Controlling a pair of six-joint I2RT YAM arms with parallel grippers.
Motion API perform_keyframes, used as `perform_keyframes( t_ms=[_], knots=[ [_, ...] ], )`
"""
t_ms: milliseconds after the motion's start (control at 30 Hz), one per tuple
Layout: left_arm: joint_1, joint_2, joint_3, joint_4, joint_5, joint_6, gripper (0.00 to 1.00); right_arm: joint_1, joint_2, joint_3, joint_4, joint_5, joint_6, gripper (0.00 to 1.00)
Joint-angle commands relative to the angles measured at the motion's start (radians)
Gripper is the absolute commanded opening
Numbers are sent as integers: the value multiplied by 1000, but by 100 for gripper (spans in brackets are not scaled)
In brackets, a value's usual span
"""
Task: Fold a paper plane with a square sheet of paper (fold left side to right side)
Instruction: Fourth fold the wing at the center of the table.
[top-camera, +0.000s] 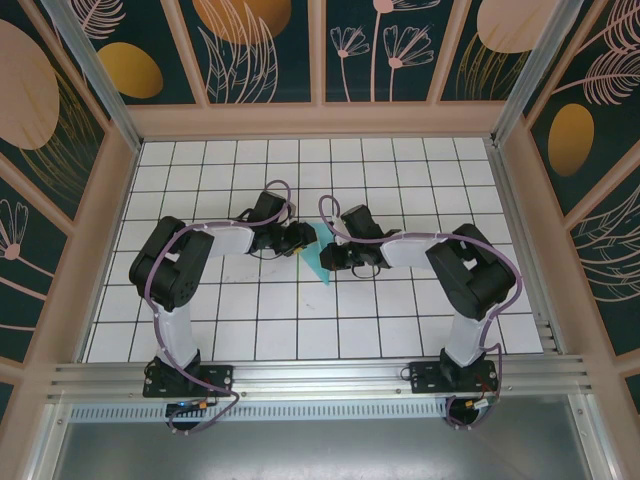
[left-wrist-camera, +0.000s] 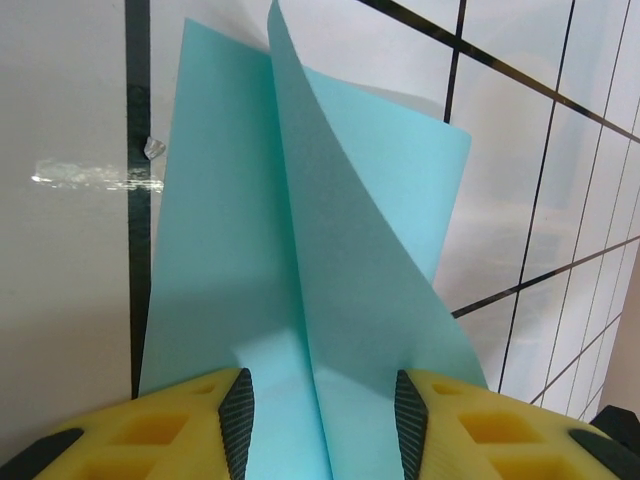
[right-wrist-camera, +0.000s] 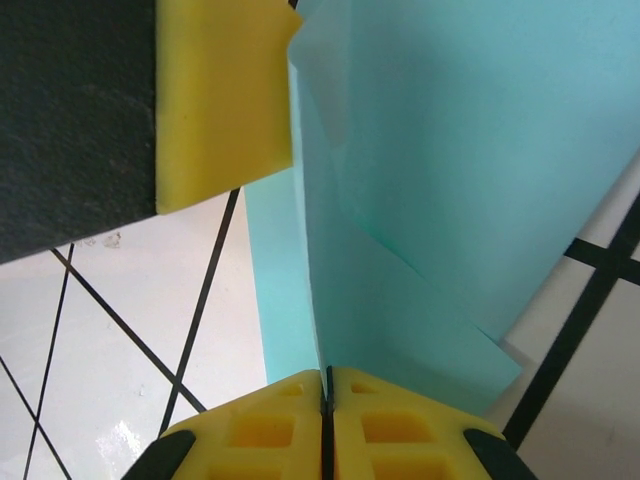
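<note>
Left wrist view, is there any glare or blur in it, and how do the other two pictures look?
Left wrist: a glare streak on the table, and the raised flap shades the paper beneath it. Right wrist: paper edges sharp, small gleam on the table lower left. Top external: evenly lit, no strong glare.

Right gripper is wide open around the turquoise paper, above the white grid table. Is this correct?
No. The right wrist view shows the right gripper shut on the turquoise paper, its fingers pressed together, above the white grid table.
</note>
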Motion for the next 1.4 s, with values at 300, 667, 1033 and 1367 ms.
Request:
perform_keyframes(
  t_ms=[300,667,1033,1367],
  knots=[
    [-7,69,9,-86,-70,48,45,-17,2,-7,30,-62,14,17],
    [-7,75,13,-95,-77,53,45,-28,-28,-4,47,-103,24,25],
    [-7,70,17,-104,-79,56,45,-31,-2,5,40,-109,17,14],
    [-7,76,21,-108,-78,57,49,-42,3,-3,52,-123,14,5]
  ],
)
